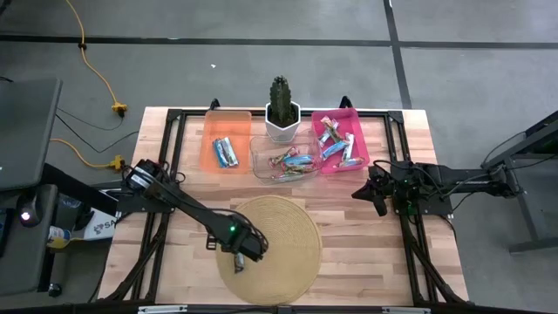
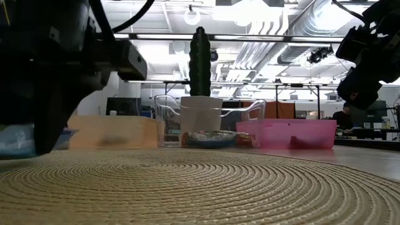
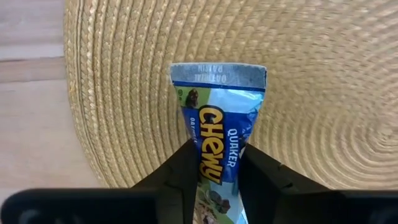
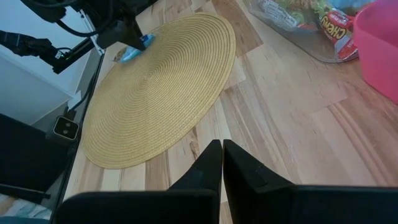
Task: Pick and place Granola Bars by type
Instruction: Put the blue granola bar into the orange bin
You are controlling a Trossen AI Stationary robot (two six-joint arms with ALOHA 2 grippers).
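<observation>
A blue-and-white granola bar (image 3: 216, 118) lies flat on the round woven mat (image 1: 279, 244), near the mat's left rim. My left gripper (image 3: 217, 177) points straight down over the bar and is shut on it; it also shows in the high view (image 1: 237, 258). The bar's near end sticks out from under the gripper. My right gripper (image 4: 222, 155) waits shut at the table's right side (image 1: 377, 199), above bare wood and holding nothing. More granola bars lie in the orange bin (image 1: 227, 148), the clear bin (image 1: 283, 161) and the pink bin (image 1: 340, 144). My left gripper pinches the bar's two long edges (image 3: 200, 146) between its two fingers, about midway along the bar. The fingers (image 3: 180, 171) come from above and lie across it. The wrapper is squeezed narrower between them. The bar's far sealed end (image 3: 217, 74) rests on the mat.
A cactus in a white pot (image 1: 281, 112) stands behind the clear bin at the table's far edge. The three bins sit in a row along the far side. Bare wood (image 1: 366, 253) lies between the mat and the right arm.
</observation>
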